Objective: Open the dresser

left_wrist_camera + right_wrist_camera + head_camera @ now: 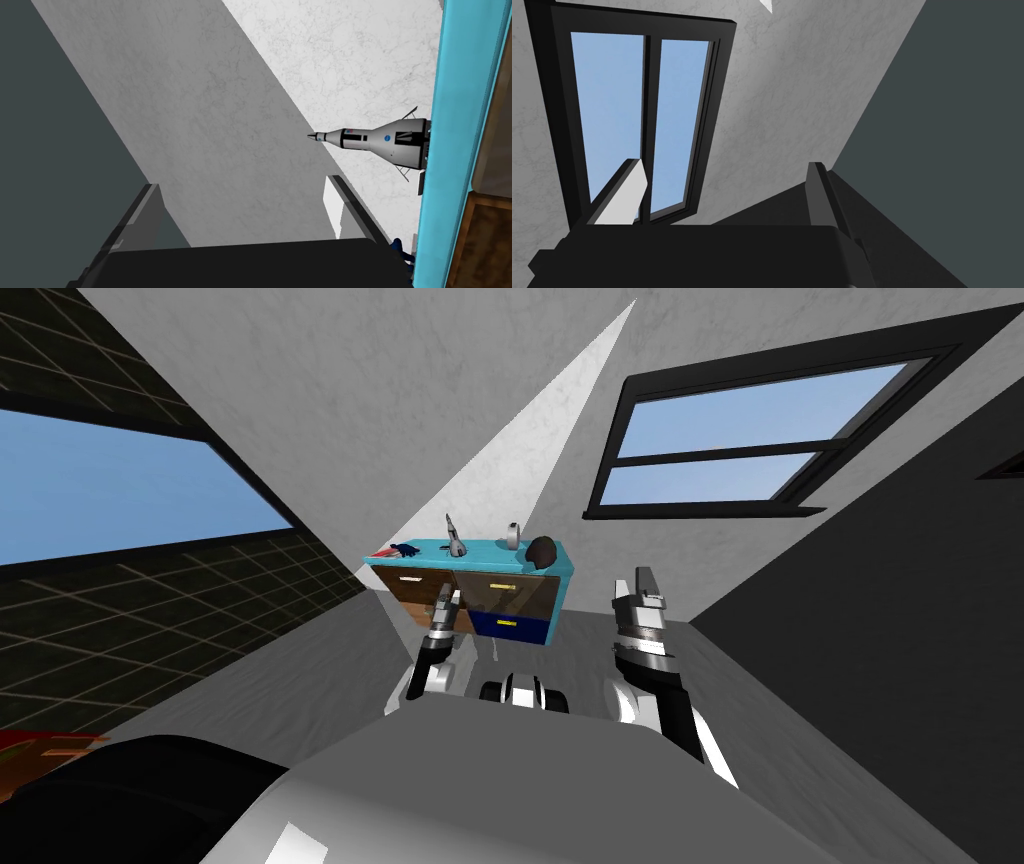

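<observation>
Dresser (pixel 492 551) with teal top, brown fronts and one dark blue lower front, on grey floor (pixel 330 678) at a wall corner. On top, from left end to right end: flat red and dark blue item (pixel 395 553), upright rocket model (pixel 454 543), white round object (pixel 514 535), dark domed object (pixel 541 551).

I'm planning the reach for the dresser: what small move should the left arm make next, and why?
Probably tilt the left gripper toward a yellow handle on the dresser. It stands open, still well short of the drawer fronts, but points along the teal top at the toy rocket and wall, not at a drawer.
</observation>
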